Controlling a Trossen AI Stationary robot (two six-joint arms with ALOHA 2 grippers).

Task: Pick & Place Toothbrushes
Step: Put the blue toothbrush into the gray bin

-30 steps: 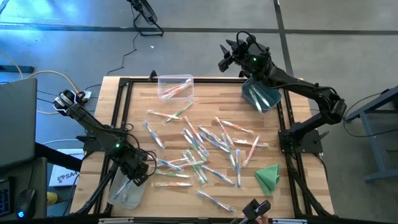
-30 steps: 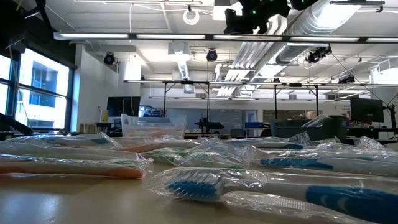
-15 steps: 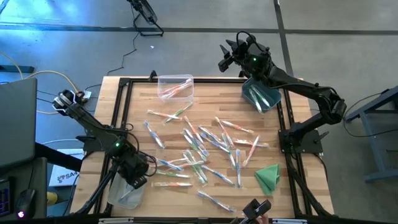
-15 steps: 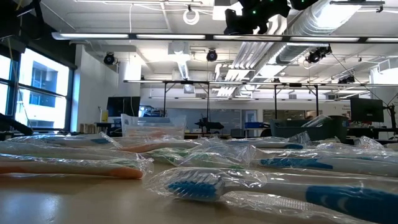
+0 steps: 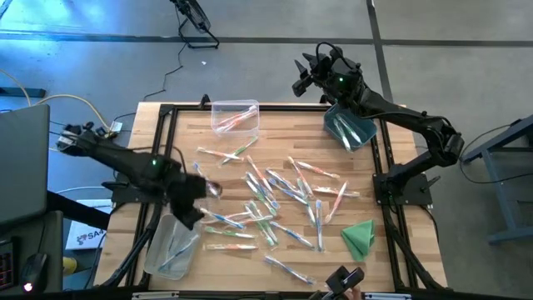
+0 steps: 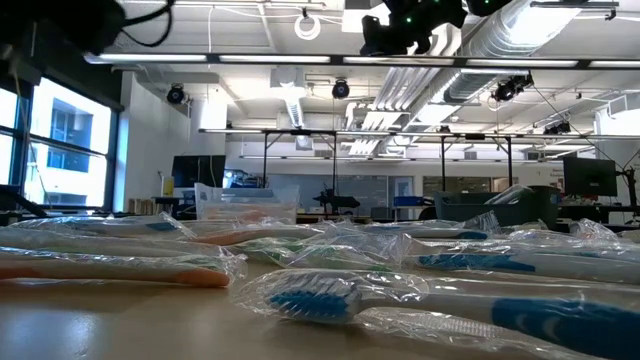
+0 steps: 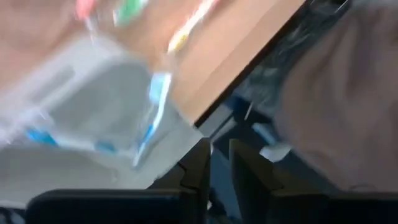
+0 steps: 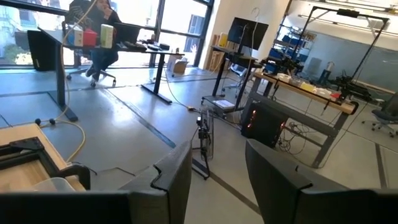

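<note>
The left wrist view shows the left tool (image 7: pixel 220 165) nearly closed, empty.

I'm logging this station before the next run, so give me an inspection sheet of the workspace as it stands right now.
Surface: wooden table in a black frame.
Job's things: toothbrushes scattered mid-table; some in the clear bin at the far edge, the near-left bin and the far-right bin.
Clutter: folded green cloth near the right corner.
Claws: left claw over the table's left part, fingers a narrow gap apart, nothing between them; right claw raised beyond the far edge, open, empty.
Cables: pale cable and a dark one on the floor.
Surroundings: person seated at a desk; workbenches, monitors.
</note>
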